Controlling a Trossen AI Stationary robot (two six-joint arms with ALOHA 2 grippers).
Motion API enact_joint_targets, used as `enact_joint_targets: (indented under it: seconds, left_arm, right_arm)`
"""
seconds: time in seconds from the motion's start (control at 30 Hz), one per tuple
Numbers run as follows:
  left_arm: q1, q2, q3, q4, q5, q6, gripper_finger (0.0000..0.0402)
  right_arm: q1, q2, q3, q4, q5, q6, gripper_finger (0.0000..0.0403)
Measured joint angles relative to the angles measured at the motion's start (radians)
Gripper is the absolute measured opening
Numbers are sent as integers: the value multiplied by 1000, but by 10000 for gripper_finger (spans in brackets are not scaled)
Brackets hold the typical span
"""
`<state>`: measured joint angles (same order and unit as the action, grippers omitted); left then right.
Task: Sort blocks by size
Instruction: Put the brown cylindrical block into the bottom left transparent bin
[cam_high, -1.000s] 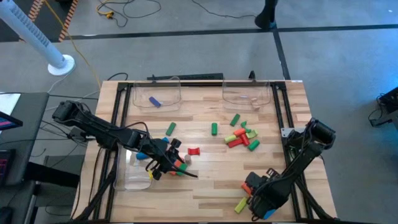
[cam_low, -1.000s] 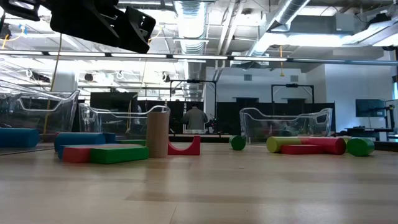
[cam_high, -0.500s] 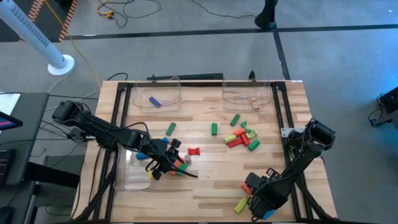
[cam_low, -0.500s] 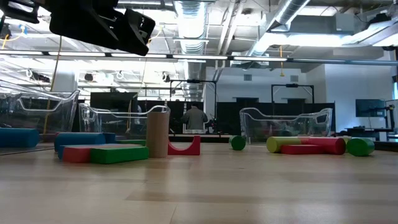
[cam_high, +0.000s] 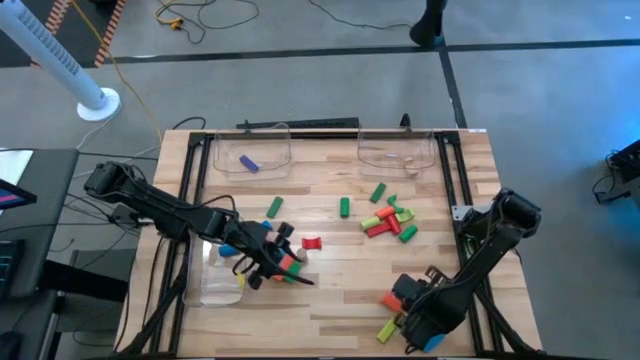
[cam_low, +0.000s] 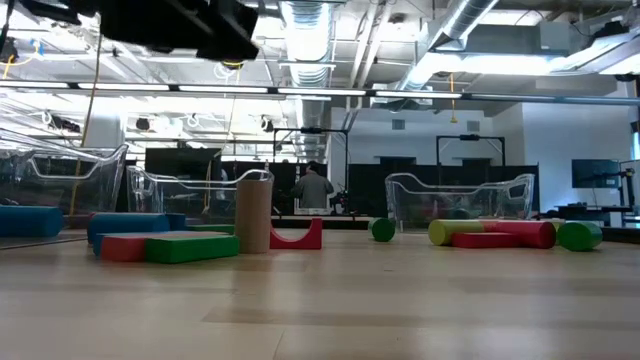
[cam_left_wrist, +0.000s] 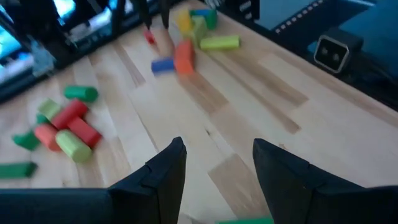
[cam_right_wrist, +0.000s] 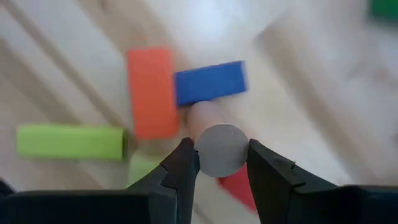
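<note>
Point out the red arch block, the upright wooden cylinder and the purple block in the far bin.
red arch block (cam_low: 297, 238), low view, its right leg.
upright wooden cylinder (cam_low: 254, 212), low view, mid-side.
purple block (cam_high: 248, 163), high view, its middle.

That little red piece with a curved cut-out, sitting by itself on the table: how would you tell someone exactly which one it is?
Start at the wooden table and find its middle. Just right of the left arm's gripper and the block cluster beneath it lies the small red arch block. It alone has a half-round notch, and nothing touches it.

Bright overhead ceiling lights, soft shadows on the table (cam_high: 330, 300); both wrist views are blurred.
</note>
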<state>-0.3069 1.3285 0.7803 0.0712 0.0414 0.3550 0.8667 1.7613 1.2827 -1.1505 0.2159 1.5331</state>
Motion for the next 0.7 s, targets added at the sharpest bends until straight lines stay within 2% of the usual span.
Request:
enact_joint_targets:
  seconds: [0.13, 0.27, 0.47, 0.7]
  left_arm:
    - [2, 0, 0, 58, -5, 15, 181]
    - [15, 0, 0, 99, -4, 8, 181]
    - [41, 0, -1, 153, 35, -30, 181]
    - [72, 0, -1, 216, 86, -93, 180]
  right_arm:
    - [-13, -48, 0, -9, 111, -27, 148]
    - [-36, -91, 1, 11, 229, -120, 148]
    - [-98, -126, 2, 115, 357, -366, 148]
    - [-180, -121, 34, 261, 425, -701, 148]
